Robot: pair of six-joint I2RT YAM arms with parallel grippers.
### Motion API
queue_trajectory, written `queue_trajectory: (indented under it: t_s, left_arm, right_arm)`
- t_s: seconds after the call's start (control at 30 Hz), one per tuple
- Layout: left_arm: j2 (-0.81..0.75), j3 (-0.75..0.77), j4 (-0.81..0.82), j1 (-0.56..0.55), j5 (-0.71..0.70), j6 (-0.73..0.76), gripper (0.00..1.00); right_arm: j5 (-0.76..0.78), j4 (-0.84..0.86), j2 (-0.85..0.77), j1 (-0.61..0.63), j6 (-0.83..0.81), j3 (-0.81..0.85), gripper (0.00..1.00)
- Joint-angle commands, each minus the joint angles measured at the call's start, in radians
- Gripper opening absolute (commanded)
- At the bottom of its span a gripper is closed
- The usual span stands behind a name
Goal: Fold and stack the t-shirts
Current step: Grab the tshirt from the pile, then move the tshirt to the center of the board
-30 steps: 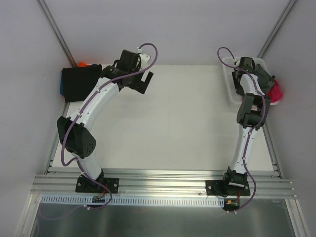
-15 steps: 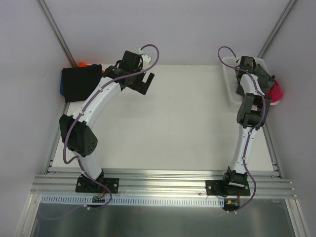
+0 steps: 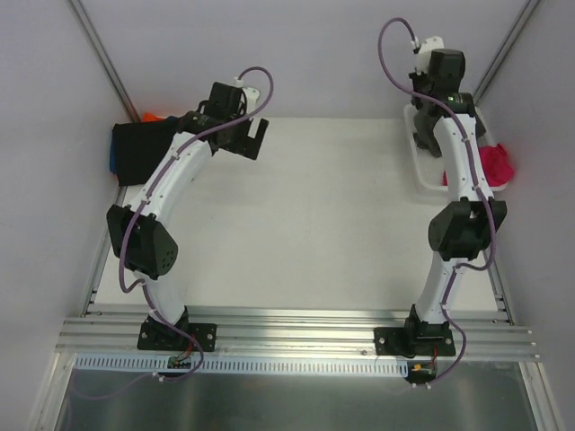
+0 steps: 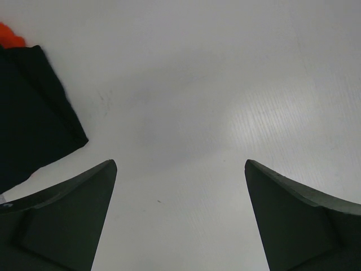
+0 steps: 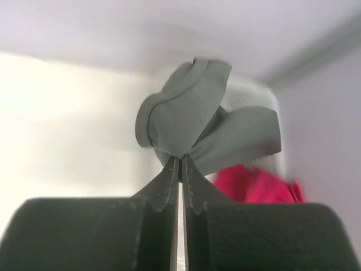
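My right gripper (image 5: 180,161) is shut on a bunched fold of the dark grey t-shirt (image 5: 194,121), held up above the basket. In the top view that gripper (image 3: 431,112) is high at the back right, and the grey t-shirt (image 3: 432,137) hangs under it. The magenta-pink t-shirt (image 3: 495,164) lies in the basket, and the right wrist view shows this pink shirt (image 5: 254,183) below the grey one. My left gripper (image 3: 255,140) hovers open over bare table, nothing between its fingers (image 4: 73,214). Folded shirts sit stacked at the left, a black one (image 3: 141,149) on top.
The white basket (image 3: 420,168) stands at the table's back right corner. Orange cloth (image 3: 153,117) and a blue edge (image 3: 113,158) peek from under the black shirt (image 4: 28,113). Grey walls close in the back and sides. Both arm bases are bolted to the near rail.
My right gripper has closed on the dark grey t-shirt and risen, pulling it up out of the basket. The left gripper has drifted slightly left and back, still open.
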Motion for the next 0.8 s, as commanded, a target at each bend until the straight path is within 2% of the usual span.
queue_trajectory:
  t_s: [0.0, 0.03, 0.13, 0.3, 0.37, 0.47, 0.57, 0.63, 0.77]
  left_arm:
    - [-0.02, 0.082, 0.001, 0.13, 0.033, -0.097, 0.99]
    - [-0.024, 0.095, 0.001, 0.156, 0.03, -0.105, 0.99]
    - [-0.051, 0.145, 0.001, 0.268, 0.02, -0.151, 0.99]
    - [-0.135, 0.176, 0.001, 0.459, 0.004, -0.229, 0.99]
    - [-0.177, 0.172, 0.004, 0.492, -0.012, -0.226, 0.99]
    - [-0.223, 0.158, 0.014, 0.501, -0.04, -0.209, 0.99]
    - [-0.255, 0.123, 0.022, 0.503, -0.031, -0.222, 0.99]
    - [-0.272, 0.099, 0.024, 0.503, -0.028, -0.231, 0.99]
    - [-0.278, 0.109, 0.031, 0.503, -0.062, -0.226, 0.99]
  right_arm:
    - [-0.198, -0.075, -0.166, 0.139, 0.06, 0.074, 0.01]
    - [-0.302, -0.082, -0.186, 0.19, 0.075, 0.073, 0.01]
    - [-0.419, -0.085, -0.249, 0.306, 0.138, 0.077, 0.01]
    - [-0.544, -0.078, -0.305, 0.426, 0.311, 0.152, 0.01]
    - [-0.581, -0.093, -0.328, 0.443, 0.369, 0.133, 0.01]
    - [-0.555, -0.124, -0.423, 0.436, 0.362, 0.018, 0.01]
    - [-0.547, -0.061, -0.564, 0.419, 0.348, -0.153, 0.01]
    - [-0.547, -0.059, -0.592, 0.422, 0.333, -0.164, 0.01]
    - [-0.61, -0.133, -0.544, 0.423, 0.365, -0.092, 0.01]
